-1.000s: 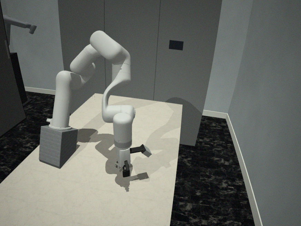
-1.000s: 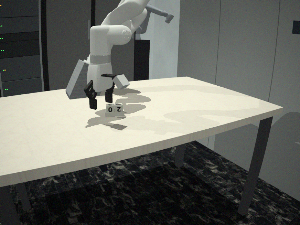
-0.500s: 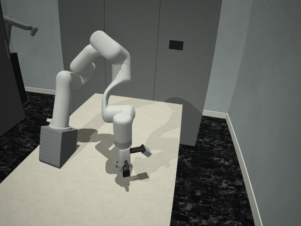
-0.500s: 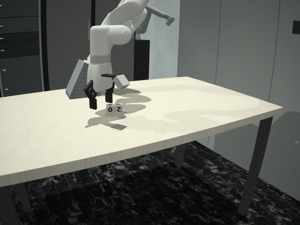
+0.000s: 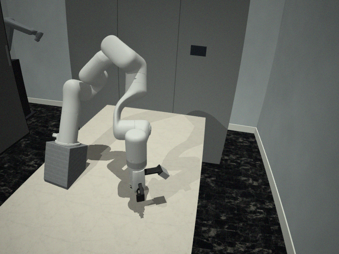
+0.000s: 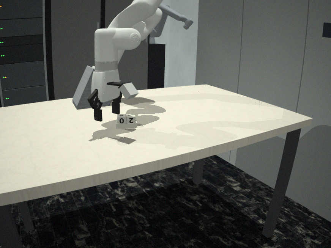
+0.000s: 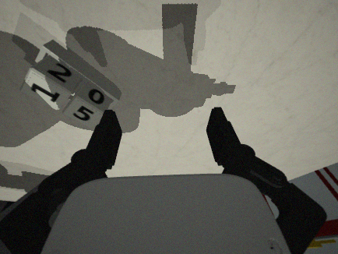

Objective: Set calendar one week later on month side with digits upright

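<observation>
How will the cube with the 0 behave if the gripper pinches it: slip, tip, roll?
The 0 cube looks rigid and flat-faced, so it probably won't roll. It touches its neighbour cube, so a pinch may nudge that one. The open gripper looks wide enough to span it.

White cubes (image 6: 126, 119) with black digits sit on a cream, faintly veined table (image 6: 213, 114); beside them hangs the black pincer (image 6: 106, 114).

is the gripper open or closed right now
Open. In the wrist view the gripper has its two black fingers spread wide with only bare table between them, and the cubes sit off to its left.
</observation>
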`<state>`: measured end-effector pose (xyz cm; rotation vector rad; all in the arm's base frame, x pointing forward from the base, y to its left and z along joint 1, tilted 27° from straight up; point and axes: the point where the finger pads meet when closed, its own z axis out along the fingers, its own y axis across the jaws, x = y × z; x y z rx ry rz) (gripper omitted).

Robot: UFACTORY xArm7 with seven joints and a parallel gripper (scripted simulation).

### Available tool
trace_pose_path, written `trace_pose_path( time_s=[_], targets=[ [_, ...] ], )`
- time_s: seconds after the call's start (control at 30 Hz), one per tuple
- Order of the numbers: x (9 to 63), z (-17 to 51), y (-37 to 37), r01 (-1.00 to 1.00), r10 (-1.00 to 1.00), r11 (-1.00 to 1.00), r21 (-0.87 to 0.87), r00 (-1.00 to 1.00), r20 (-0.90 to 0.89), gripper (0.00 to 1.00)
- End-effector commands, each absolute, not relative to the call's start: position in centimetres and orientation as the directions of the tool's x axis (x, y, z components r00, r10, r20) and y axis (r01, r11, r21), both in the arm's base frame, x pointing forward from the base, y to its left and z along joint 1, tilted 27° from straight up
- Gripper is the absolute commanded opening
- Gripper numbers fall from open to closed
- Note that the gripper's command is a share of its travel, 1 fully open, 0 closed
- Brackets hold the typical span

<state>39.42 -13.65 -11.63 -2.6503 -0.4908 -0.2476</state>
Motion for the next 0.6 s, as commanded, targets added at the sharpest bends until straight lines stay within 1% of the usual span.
trace_pose_path(
  time_s=[0.0, 0.27, 0.57],
  targets=[
    [39.4, -11.9, -14.4, 0.378, 0.300, -0.845, -0.378, 0.921, 0.250, 1.00],
    [39.1, -12.5, -15.4, 0.378, 0.300, -0.845, -0.378, 0.921, 0.250, 1.00],
    [39.2, -13.5, -14.9, 0.378, 0.300, -0.845, -0.378, 0.921, 0.250, 1.00]
  ],
)
